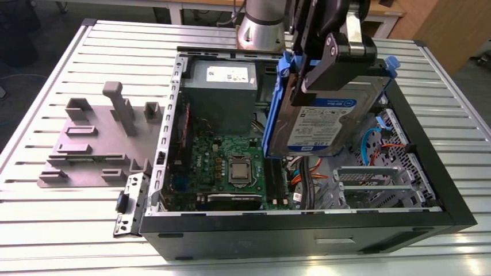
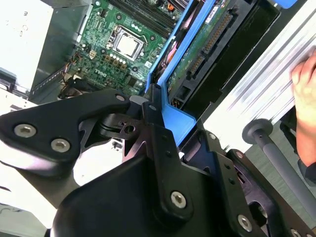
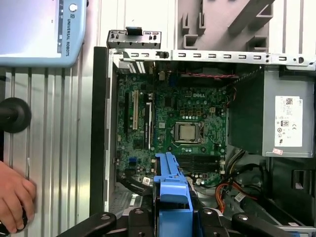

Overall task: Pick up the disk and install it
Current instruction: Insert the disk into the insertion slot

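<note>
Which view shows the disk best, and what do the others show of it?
The exterior view: the disk shows its labelled face and blue rails. The second wrist view shows its circuit-board underside; the first wrist view, one blue rail end.

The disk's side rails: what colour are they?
Blue side rails frame the silver disk; the exterior view shows them best.

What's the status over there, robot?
Gripper shut on disk. Disk tilted above open case, not seated. A hand near the case.
</note>
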`<state>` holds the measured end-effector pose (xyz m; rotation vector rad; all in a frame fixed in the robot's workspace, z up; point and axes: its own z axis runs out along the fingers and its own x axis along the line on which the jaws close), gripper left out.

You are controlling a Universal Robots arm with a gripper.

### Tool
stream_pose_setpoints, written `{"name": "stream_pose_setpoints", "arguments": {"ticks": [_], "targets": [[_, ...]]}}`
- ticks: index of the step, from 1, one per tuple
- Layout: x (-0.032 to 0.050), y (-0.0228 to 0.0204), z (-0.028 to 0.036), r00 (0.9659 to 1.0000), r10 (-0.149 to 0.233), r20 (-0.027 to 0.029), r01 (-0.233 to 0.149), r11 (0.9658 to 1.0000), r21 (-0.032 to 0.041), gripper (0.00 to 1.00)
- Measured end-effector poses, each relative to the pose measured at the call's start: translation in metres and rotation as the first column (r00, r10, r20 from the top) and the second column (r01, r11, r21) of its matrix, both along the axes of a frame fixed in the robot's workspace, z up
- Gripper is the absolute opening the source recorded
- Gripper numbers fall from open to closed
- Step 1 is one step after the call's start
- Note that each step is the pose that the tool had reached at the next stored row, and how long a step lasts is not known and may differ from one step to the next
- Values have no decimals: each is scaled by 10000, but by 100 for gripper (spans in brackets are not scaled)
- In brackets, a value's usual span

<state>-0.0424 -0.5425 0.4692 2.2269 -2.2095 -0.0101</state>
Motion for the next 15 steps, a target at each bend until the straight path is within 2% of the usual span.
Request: {"name": "stream_pose_setpoints", "arguments": {"ticks": [15], "targets": [[178,-100,-11,10000,0,-17,0,10000,1,36]]}}
